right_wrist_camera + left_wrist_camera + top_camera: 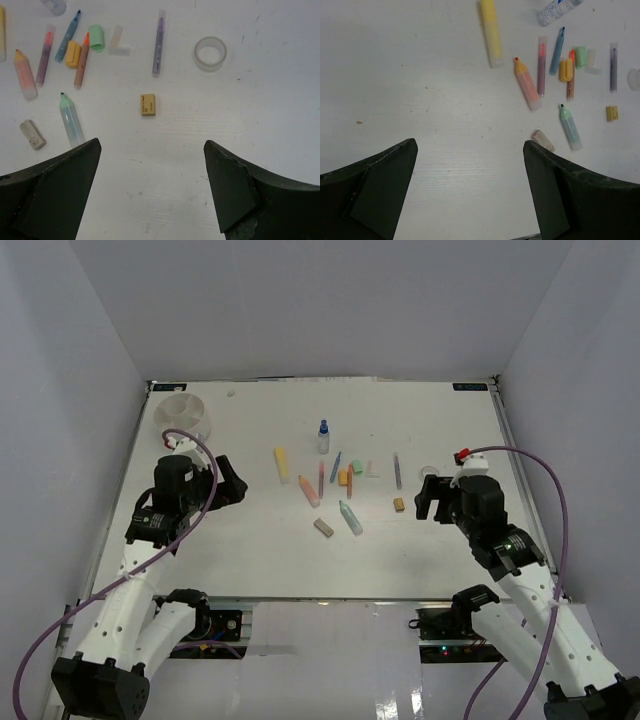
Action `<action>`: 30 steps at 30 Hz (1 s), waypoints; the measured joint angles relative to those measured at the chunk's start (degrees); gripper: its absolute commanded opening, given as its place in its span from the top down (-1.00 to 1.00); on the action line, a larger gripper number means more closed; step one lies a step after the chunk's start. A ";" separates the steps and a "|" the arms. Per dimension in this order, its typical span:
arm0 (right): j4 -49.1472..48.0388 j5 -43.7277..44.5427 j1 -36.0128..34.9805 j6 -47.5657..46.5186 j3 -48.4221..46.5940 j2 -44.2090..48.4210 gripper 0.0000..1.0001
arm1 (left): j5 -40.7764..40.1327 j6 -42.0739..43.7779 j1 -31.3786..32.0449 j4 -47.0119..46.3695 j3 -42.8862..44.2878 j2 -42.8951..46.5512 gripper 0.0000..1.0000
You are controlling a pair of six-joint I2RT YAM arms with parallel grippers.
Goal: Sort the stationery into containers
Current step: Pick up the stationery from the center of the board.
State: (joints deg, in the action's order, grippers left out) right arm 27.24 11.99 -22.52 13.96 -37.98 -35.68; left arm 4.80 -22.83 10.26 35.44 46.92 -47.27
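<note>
The white tub (pixel 183 410) sat in the far-left corner of the tabletop (pixel 250 550); it looked light and rigid, best left in place. The rest of the stationery lay scattered mid-tabletop. The yellow marker (pixel 491 32), the largest piece, looked stiff, light and smooth. A pinch across mid-barrel should hold it, though it might roll. The blue-capped bottle (pixel 323 436), nearer the far edge, seemed slick and wanted gripping on the body. The clear tape ring (pixel 210 53) lay flat and slippery, so 1 finger inside the hole would suit. The tan eraser block (pixel 148 104), small and grippy, wanted squeezing on 2 opposite sides. The left tool (pixel 470 145) and right tool (pixel 152 144) hung spread wide, holding nothing.
</note>
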 measured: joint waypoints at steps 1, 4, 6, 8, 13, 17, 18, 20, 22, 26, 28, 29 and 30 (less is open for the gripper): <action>0.00 -0.22 -0.02 0.63 0.52 -1.22 -0.80 | 0.28 -0.26 0.00 -0.90 -1.22 0.09 -0.96; -0.15 -0.72 0.00 2.03 2.34 -4.92 -0.80 | 0.85 -0.83 0.00 -3.10 -4.66 0.17 -0.96; -0.37 -1.05 0.00 2.67 3.74 -7.39 -0.80 | 1.90 -1.03 0.00 -4.57 -6.93 0.11 -0.96; -0.52 -1.29 0.00 3.39 4.92 -9.25 -0.80 | 3.13 -1.11 0.00 -5.62 -8.48 0.11 -0.96; -3.93 -1.68 -0.02 4.15 6.56 -13.18 -0.86 | 5.22 -1.20 0.00 -7.72 -10.08 0.13 -0.96; -7.58 -1.70 -0.02 4.81 7.08 -18.10 -1.00 | 5.95 -1.18 0.00 -8.85 -10.08 0.13 -0.96; -8.63 -1.73 -0.02 5.01 7.08 -19.82 -0.98 | 6.19 -1.18 0.00 -8.98 -10.08 0.13 -0.96; -10.40 -2.05 -0.02 5.14 7.08 -23.08 -0.82 | 6.56 -1.18 0.00 -9.18 -10.08 0.11 -0.96; -11.78 -2.47 -0.02 5.14 7.08 -25.62 -0.73 | 6.86 -1.16 0.00 -9.40 -10.08 0.07 -0.96; -14.95 -2.38 -0.46 5.18 7.06 -30.23 -0.66 | 7.10 -1.09 0.00 -9.88 -10.08 -0.11 -0.96; -15.96 -1.66 -1.05 5.11 6.91 -32.26 -0.66 | 7.10 -0.98 -0.02 -9.92 -10.08 -0.15 -0.96; -16.46 -1.25 -1.46 5.07 6.75 -33.44 -0.64 | 7.10 -0.96 -0.04 -9.97 -10.08 -0.15 -0.96; -16.87 -0.81 -1.84 4.98 6.54 -34.51 -0.62 | 7.10 -0.87 -0.07 -10.01 -10.08 -0.15 -0.96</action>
State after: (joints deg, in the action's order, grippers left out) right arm 10.37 11.18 -24.36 18.94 -31.44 -70.19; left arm 11.90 -23.70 10.20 25.43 36.84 -47.42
